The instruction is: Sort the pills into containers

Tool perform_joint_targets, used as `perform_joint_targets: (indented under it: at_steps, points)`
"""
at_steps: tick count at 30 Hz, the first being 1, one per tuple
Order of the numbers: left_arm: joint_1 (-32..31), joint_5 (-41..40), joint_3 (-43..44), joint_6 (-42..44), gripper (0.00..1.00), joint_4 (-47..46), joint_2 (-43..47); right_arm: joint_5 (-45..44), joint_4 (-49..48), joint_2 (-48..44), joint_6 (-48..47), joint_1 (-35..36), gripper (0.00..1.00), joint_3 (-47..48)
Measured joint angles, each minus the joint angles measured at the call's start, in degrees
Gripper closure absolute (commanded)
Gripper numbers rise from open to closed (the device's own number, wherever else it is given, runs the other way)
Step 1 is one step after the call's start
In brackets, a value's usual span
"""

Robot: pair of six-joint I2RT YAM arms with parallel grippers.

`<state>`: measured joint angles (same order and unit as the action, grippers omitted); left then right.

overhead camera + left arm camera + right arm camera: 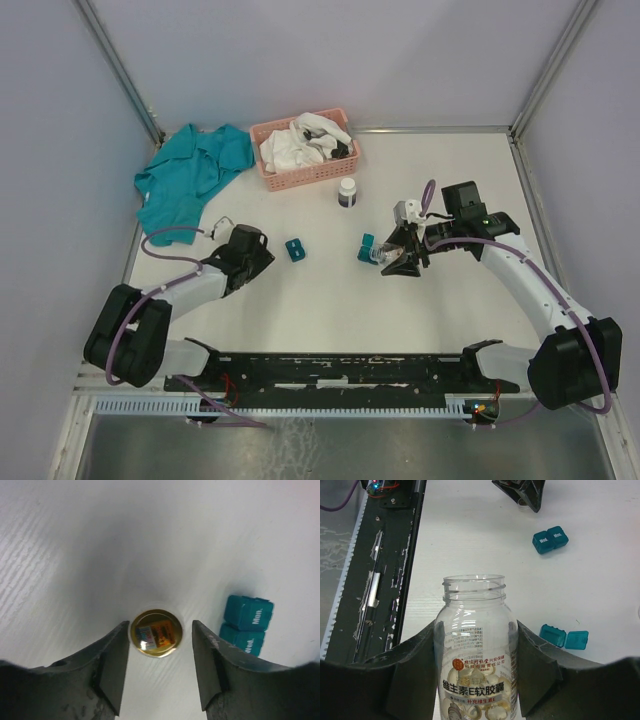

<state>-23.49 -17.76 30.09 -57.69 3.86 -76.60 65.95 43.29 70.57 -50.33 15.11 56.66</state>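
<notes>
My right gripper (476, 627) is shut on a clear, uncapped pill bottle (474, 645) with pale softgel pills (470, 711) at its bottom; it is seen from above at mid-table (378, 256). Just beside it lies a teal container (553, 634) with its lid flipped open (367, 246). The second teal container (247, 622), marked "Mon." and "Wed.", lies closed to the right of my left gripper (160, 624) and also shows from above (295, 250). My left gripper (262, 255) is open, low over the table, with the gold bottle cap (156, 633) lying between its fingertips.
A white bottle with a dark base (347, 192) stands behind the containers. A pink lattice basket (312, 175) with white cloth sits at the back. A teal garment (190, 175) lies at the back left. The black rail (330, 365) runs along the near edge.
</notes>
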Motion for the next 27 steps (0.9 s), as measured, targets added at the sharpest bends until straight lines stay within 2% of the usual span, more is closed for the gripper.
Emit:
perform_joint_targets:
  at_steps: [3,7,10,13,17,22,24,27]
  points:
    - [0.00,-0.17,0.90,-0.13,0.23,0.79,-0.17,0.20,-0.22,0.00,0.63,-0.13,0.99,0.00]
    - [0.00,-0.15,1.18,-0.17,0.20,2.64,1.03,1.33,-2.75,-0.07,4.66,-0.90,0.99,0.00]
    - [0.00,-0.02,1.18,-0.17,0.20,6.10,4.74,1.49,-10.19,-1.03,14.53,-1.86,0.99,-0.72]
    - [0.00,0.31,1.22,-0.17,0.20,8.83,10.71,-1.33,-22.56,-4.42,29.51,-2.51,0.99,-3.37]
    - [0.00,1.31,2.36,-0.15,0.19,11.74,20.57,-9.84,-36.79,-10.01,47.76,-3.56,0.99,-4.31]
    - [0.00,3.43,3.10,-0.15,0.19,12.63,29.24,-17.11,-52.24,-10.12,72.67,-8.57,0.99,1.86]
    - [0.00,4.44,3.10,-0.15,0.19,13.07,30.86,-17.92,-67.19,-8.15,88.39,-9.20,0.97,2.78]
    - [0.00,5.53,3.10,-0.13,0.19,13.81,31.80,-17.62,-86.16,-8.07,105.00,-6.71,0.99,1.40]
